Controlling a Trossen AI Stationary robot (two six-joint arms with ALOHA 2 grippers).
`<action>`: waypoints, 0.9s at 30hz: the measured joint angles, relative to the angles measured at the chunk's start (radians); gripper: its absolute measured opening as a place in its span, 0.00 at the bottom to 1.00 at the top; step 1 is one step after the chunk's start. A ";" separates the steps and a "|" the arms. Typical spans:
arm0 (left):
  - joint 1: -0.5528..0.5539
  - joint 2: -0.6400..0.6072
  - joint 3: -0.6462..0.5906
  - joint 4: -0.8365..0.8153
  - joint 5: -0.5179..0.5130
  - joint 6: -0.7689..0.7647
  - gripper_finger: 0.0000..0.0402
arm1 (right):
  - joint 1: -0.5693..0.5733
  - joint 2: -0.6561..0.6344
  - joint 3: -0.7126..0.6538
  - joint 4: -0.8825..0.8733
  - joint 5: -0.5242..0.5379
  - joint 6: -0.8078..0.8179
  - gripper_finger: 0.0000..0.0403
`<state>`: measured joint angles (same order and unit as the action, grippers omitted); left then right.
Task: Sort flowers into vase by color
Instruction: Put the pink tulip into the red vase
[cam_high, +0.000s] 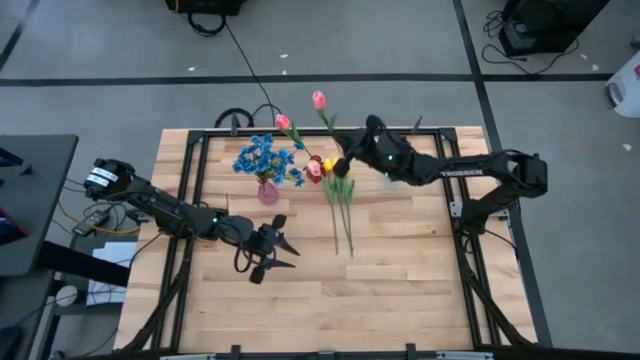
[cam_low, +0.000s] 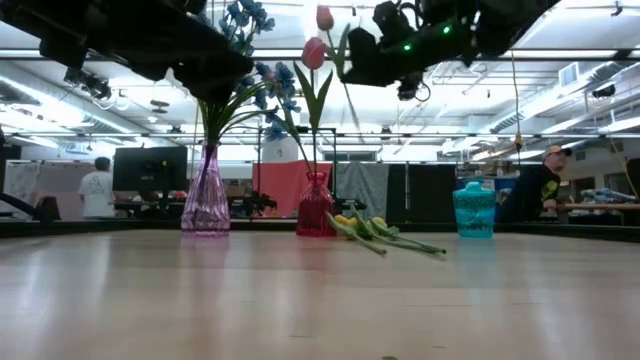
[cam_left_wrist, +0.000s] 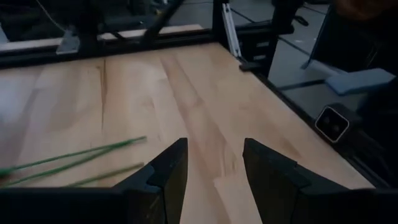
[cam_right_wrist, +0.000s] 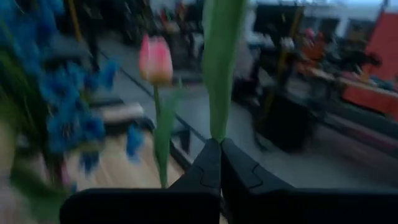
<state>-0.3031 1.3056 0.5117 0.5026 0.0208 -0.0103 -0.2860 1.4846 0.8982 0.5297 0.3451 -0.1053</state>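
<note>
My right gripper (cam_high: 343, 163) (cam_right_wrist: 219, 152) is shut on a pink tulip (cam_high: 318, 99) (cam_low: 324, 18), raised high over the red vase (cam_low: 315, 208). That vase holds another pink tulip (cam_low: 313, 52) (cam_right_wrist: 155, 59). The blue blossoms (cam_high: 264, 158) stand in the purple vase (cam_low: 207, 205). Yellow tulips (cam_high: 340, 205) (cam_low: 372, 229) lie flat on the table beside the red vase. A teal vase (cam_low: 474, 210) stands to the right. My left gripper (cam_high: 272, 250) (cam_left_wrist: 214, 168) is open above the bare table, near the stem ends (cam_left_wrist: 74, 158). My right gripper pinches the pink tulip between its two shut fingers, at a green leaf or the stem (cam_right_wrist: 219, 121) well below the blossom. The fingers lie across the stem. The tulip stands roughly upright above the fingers, lifted clear of the table; where its lower end is cannot be told.
A black frame (cam_high: 190, 180) borders the wooden table. Bare wood (cam_high: 400, 290) spreads across the near half. People (cam_low: 540, 190) stand in the room beyond the far edge.
</note>
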 joint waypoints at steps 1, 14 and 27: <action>0.000 0.000 0.000 -0.010 0.000 -0.005 0.41 | -0.015 0.017 0.000 0.056 -0.042 0.004 0.02; 0.000 0.000 0.000 -0.057 -0.052 -0.072 0.41 | -0.081 0.224 0.000 0.493 -0.286 0.062 0.02; 0.000 0.000 0.000 -0.066 -0.087 -0.049 0.41 | -0.082 0.235 0.002 0.518 -0.286 0.030 0.02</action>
<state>-0.3031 1.3060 0.5117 0.4368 -0.0658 -0.0598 -0.3683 1.7194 0.8997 1.0481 0.0589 -0.0757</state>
